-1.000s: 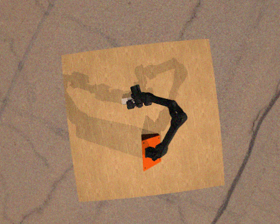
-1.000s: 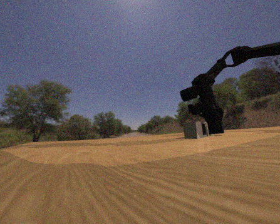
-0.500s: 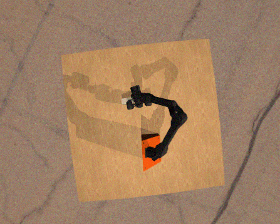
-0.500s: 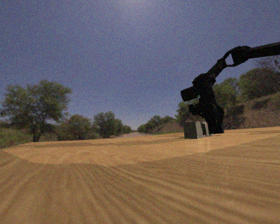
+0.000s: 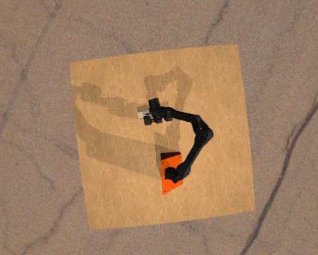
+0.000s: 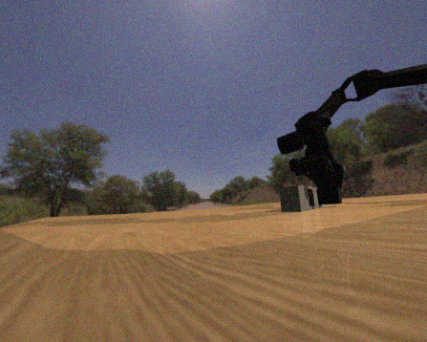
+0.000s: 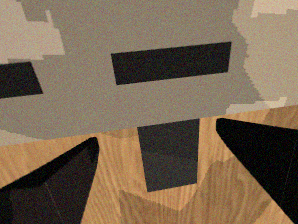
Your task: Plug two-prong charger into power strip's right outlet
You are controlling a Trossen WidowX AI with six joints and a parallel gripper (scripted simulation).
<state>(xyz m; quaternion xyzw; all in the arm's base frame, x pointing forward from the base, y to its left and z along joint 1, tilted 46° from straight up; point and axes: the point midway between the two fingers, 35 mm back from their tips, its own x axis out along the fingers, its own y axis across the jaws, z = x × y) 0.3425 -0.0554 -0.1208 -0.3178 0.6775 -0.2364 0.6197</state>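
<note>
- The hand (image 7: pixel 165 165) is spread wide, pinching nothing.
- Its fingers flank the dark charger (image 7: pixel 170 152).
- The grey power strip (image 7: pixel 150 105) lies on the wooden tabletop (image 5: pixel 210 89).

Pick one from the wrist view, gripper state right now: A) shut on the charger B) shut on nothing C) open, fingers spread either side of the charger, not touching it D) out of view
C: the gripper has its dark fingers spread wide, with wood showing between them and the charger, which sits against the grey power strip.
</note>
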